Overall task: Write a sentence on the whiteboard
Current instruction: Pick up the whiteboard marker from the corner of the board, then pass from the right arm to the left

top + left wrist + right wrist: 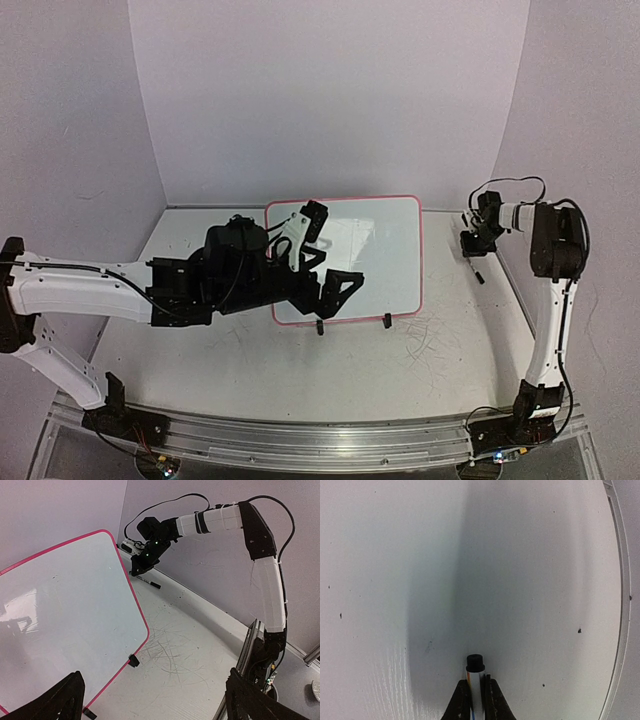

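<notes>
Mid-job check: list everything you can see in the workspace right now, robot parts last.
whiteboard: one, white with pink-red frame, nothing written on it, centre of table.
clip feet: two, black, on the board's near edge.
marker: one, white body with black cap, far right by the wall.
table: one, white, scribble marks near the board's right corner.
left gripper: one, black, jaws open, over the board's left part.
right gripper: one, black, jaws shut on the marker.
</notes>
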Robot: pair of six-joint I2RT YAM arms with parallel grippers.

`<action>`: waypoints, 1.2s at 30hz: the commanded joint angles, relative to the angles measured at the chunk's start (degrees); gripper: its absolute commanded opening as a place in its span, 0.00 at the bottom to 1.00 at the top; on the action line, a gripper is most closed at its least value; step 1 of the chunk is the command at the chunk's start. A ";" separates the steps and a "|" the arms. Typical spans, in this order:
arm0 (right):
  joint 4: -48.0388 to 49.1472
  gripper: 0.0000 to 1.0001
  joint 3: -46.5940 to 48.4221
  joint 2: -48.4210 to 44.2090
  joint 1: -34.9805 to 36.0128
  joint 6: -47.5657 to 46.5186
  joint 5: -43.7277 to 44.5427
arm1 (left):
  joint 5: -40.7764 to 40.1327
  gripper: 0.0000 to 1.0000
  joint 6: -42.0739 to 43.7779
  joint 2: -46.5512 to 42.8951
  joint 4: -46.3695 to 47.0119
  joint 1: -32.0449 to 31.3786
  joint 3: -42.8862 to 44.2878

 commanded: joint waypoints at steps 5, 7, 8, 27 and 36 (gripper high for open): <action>9.49 0.00 -14.04 -14.12 -0.28 7.31 -4.14 | 6.61 0.99 -2.86 -1.06 4.00 6.51 2.79; 13.67 0.00 -19.93 -20.42 -0.19 9.64 -4.50 | 7.56 0.99 -4.38 -0.98 4.26 7.86 2.70; 16.14 0.00 -23.51 -24.27 -0.19 11.55 -4.47 | 7.81 0.99 -5.16 -0.84 4.43 8.18 2.60; 57.08 0.00 -62.28 -76.88 22.86 40.54 -28.71 | 20.13 0.99 -15.83 6.80 16.96 13.10 0.67; 85.57 0.00 -64.89 -65.94 37.62 53.09 -19.12 | 40.56 0.96 -27.73 14.40 34.57 15.02 -0.47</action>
